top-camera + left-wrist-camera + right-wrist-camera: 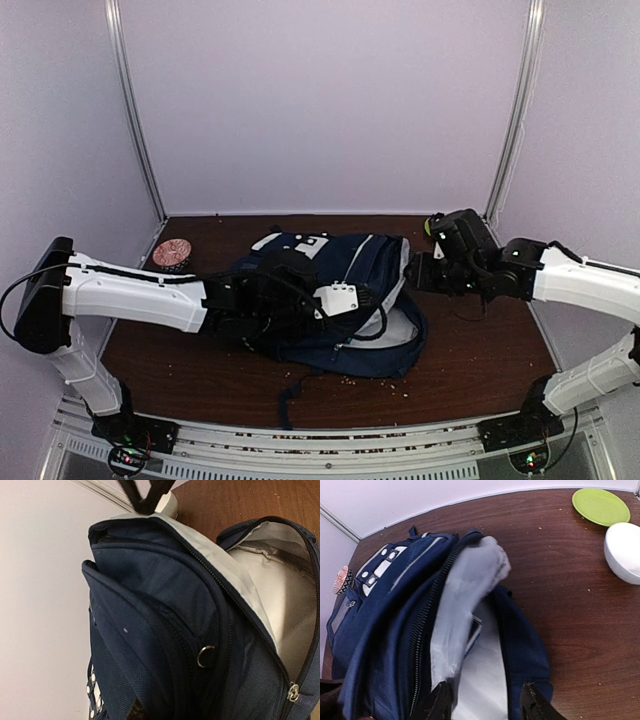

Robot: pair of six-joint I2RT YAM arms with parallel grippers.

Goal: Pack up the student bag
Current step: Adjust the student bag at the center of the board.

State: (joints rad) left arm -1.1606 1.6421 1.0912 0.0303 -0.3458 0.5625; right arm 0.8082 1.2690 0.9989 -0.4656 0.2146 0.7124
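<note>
Navy fabric: the student bag [375, 265] lies in the middle of the table [470, 350], between the two arms, with its white patch [300, 243] toward the back wall.
Main compartment: unzipped, the mouth gaping toward the right arm, with light grey lining [470, 585] folded out over the edge.
Left gripper [362, 298]: down on top of the bag, reaching in from the left. Its fingers are lost against the dark cloth from above and do not show in its own wrist view, so I cannot tell how the jaws stand or whether they hold anything.
Right gripper [487, 705]: at the bag's right edge, over the open mouth. The jaws stand apart at a middling width, one black fingertip [440, 702] on each side, with grey lining showing between them.
Bag hardware: a metal ring [205, 656] on the front panel and a zip pull [293, 692] low on the open zip.
Table, right rear: a green plate [600, 506] with a white bowl [624, 552] just beside it, both well apart from the bag.
Table, left rear: a small round patterned bowl [172, 253], near the bag's far-left corner.
Table surface: dark brown wood, with pale crumbs [345, 378] scattered along the near side.
</note>
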